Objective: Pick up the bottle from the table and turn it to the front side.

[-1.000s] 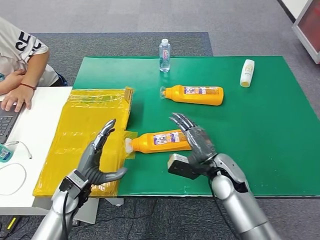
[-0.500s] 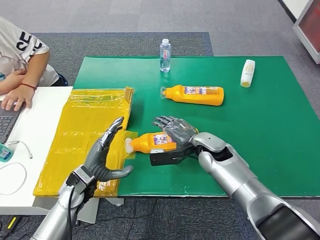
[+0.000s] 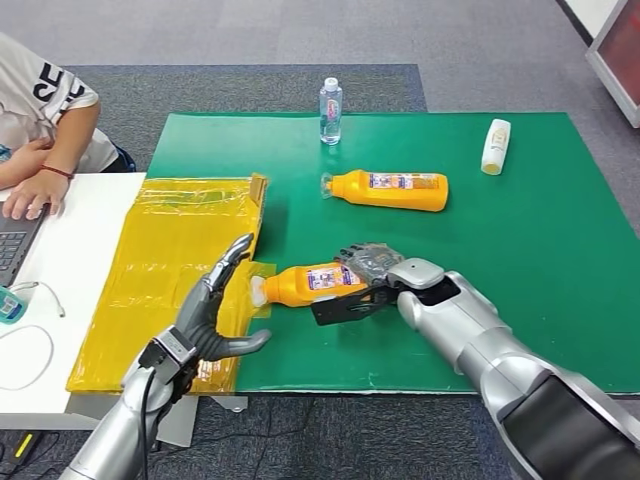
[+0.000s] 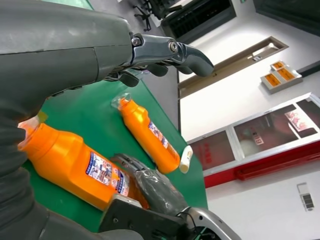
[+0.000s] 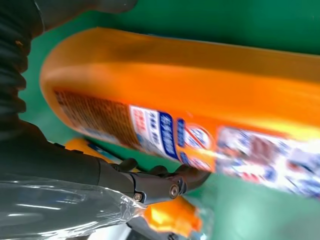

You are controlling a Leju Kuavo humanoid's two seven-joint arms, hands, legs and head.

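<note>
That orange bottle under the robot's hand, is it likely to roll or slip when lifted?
The near orange bottle lies on its side and looks flattish, so it probably won't roll. Its glossy plastic could slip in the right hand. It looks rigid, likely keeping its shape.

— You see the near bottle [image 3: 317, 283]? Glossy orange plastic, with a printed label and clear film over the cap end.

— And under it?

— Your mat [image 3: 528, 250] looks matt green, smooth. The yellow sheet [image 3: 173, 260] on the left is shiny, crinkled film. The right hand [image 3: 370, 270] is dark and wrapped in clear plastic; both arms look like brushed silver metal.
</note>
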